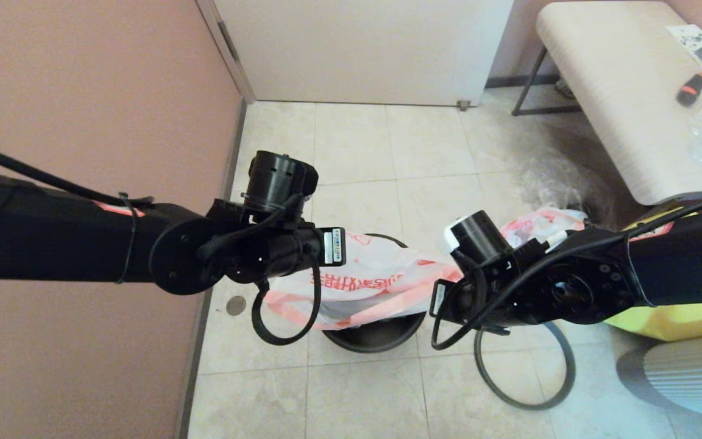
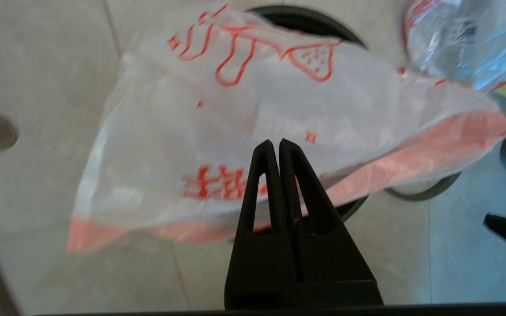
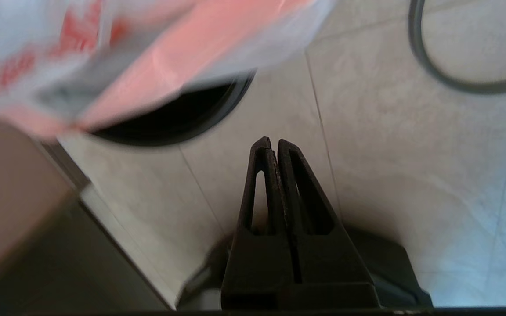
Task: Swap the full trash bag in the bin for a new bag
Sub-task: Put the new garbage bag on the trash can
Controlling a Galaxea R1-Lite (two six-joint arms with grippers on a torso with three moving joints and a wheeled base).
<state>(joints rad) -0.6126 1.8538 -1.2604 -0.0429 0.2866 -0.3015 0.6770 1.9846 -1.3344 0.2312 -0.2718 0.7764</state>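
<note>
The new bag lies spread flat across the top of the bin, in the middle of the head view, on the tiled floor. The left gripper hangs just over the bag, its fingers pressed together with nothing seen between them. The right gripper is over bare floor beside the bin, fingers closed and empty. The full trash bag sits behind the right arm, right of centre. A grey hoop lies on the floor at lower right.
</note>
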